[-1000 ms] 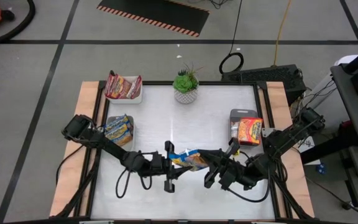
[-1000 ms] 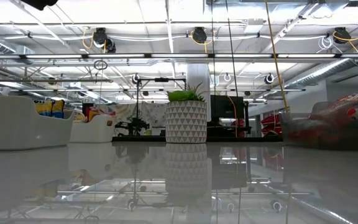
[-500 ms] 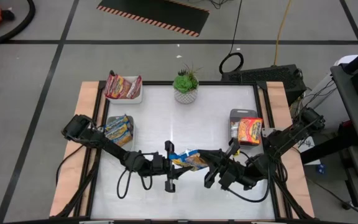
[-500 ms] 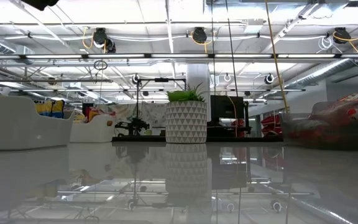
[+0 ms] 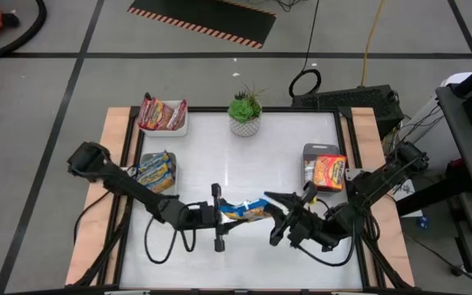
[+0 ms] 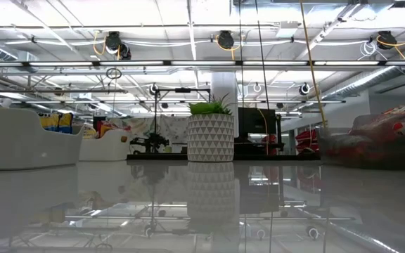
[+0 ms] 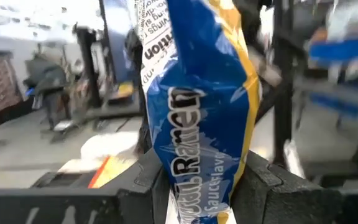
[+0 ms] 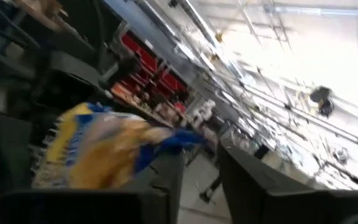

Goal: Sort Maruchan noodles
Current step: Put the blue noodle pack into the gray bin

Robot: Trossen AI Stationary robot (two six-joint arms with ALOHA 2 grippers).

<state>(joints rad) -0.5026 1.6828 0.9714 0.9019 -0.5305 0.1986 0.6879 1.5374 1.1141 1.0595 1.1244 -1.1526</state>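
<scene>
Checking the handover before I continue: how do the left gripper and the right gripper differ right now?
The left gripper is shut on the blue-and-yellow crinkly plastic ramen packet, pinching its end; the right gripper stands open, with the packet beside one finger rather than between them. The left reaches in from the left tray side, the right from the right. Both meet well above the white table, near its front.

The left arm reaches from the table's left edge toward the near middle, wrist bent so the left gripper (image 5: 217,215) points right. Its fingers (image 7: 151,177) clamp a blue-and-yellow packet (image 7: 197,112) between them. The right arm stretches in from the right edge, and the right gripper (image 5: 279,205) faces left, jaws apparently parted, though its wrist view is blurred.
</scene>
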